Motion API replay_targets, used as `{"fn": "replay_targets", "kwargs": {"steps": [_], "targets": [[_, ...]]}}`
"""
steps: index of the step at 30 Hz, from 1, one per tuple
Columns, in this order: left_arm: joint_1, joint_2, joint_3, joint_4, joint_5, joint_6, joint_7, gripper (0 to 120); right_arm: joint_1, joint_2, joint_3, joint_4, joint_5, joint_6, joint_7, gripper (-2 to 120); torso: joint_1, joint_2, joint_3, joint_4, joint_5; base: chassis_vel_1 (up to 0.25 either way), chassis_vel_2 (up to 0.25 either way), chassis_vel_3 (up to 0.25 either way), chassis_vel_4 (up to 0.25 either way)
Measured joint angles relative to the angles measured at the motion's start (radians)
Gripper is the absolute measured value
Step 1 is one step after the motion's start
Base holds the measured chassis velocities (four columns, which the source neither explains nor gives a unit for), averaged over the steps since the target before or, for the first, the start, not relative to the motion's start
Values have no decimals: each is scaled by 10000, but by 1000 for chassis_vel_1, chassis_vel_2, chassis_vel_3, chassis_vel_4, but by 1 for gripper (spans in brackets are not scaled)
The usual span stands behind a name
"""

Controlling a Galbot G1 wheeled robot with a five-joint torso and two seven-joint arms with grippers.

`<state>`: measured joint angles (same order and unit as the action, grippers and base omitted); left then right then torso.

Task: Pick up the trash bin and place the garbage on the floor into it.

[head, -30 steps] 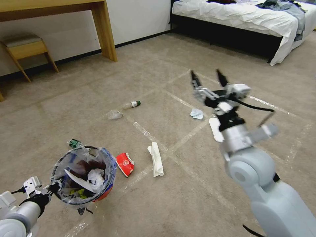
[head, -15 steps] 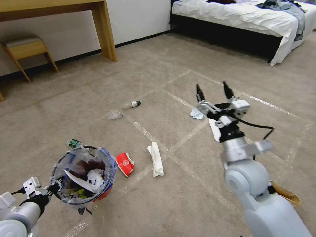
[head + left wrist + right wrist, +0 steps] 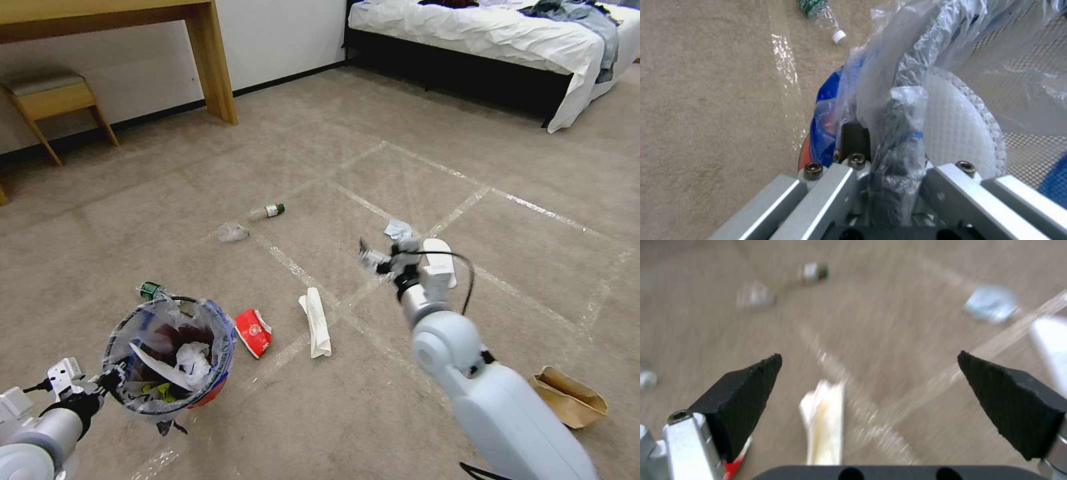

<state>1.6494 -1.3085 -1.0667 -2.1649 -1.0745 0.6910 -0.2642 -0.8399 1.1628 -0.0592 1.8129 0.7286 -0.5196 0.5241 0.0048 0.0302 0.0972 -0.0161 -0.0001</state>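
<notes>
Left gripper [image 3: 882, 156] is clenching the bag-covered rim of the small round red plastic trash bin [image 3: 167, 353], w/ jaws pinched on crinkly clear plastic; bin is hanging just above the carpet at the near-left part of the floor. Its clear liner, printed w/ blue, is bunching over the rim, and white crumpled paper plus dark scraps are sitting inside.

Right gripper [image 3: 869, 373] is hanging released, black wedge pads spread wide, to the right of the white folded paper roll [image 3: 316, 322] lying mid-floor on the beige short-pile carpet [image 3: 200, 167] crossed by pale tape lines.

Just beside the bin a flattened red wrapper [image 3: 253, 332] is lying; at the bin's far rim a white-capped clear bottle [image 3: 151, 291] is peeking out. Farther toward the wall a crumpled clear plastic scrap [image 3: 232, 232] and a small clear bottle w/ green cap [image 3: 267, 212] are resting near each other. A pale blue-white tissue [image 3: 398, 230] is sitting past the right arm, and a brown torn paper scrap [image 3: 570, 397] is lying toward the near-right edge.
</notes>
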Motion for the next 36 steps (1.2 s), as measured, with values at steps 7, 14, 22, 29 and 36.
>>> {"fn": "replay_targets", "kwargs": {"steps": [7, 14, 22, 29, 36], "targets": [[131, -19, -71, -127, -3, 0, 15, 1, 1340, 1197, -1442, -2632, 818, -679, 459, 100, 0, 0, 0, 2, -2, 0, 0, 0, 0], [267, -63, -150, -257, -22, 0, 18, 1, 1917, 1993, -2007, -4989, 436, -655, 447, 100, 0, -1, 0, 2, -1, 0, 0, 0, 0], [287, -90, -159, -277, -33, -16, 19, 1, 2047, 2453, -2353, -6877, 41, -159, 109, 100, 0, -1, 0, 1, 0, 0, 0, 0, 0], [291, -123, -81, -311, -26, -19, 20, 1, 2186, 2874, -2378, -7981, -141, 254, -291, 100, 1, -1, -1, 1, 0, 0, 0, 0, 0], [409, -122, -132, -390, -43, -29, 40, 1, 2193, 3312, -2400, -8603, -399, 706, -671, 99, 0, 0, -1, 1, 1, 0, 0, 0, 0]]}}
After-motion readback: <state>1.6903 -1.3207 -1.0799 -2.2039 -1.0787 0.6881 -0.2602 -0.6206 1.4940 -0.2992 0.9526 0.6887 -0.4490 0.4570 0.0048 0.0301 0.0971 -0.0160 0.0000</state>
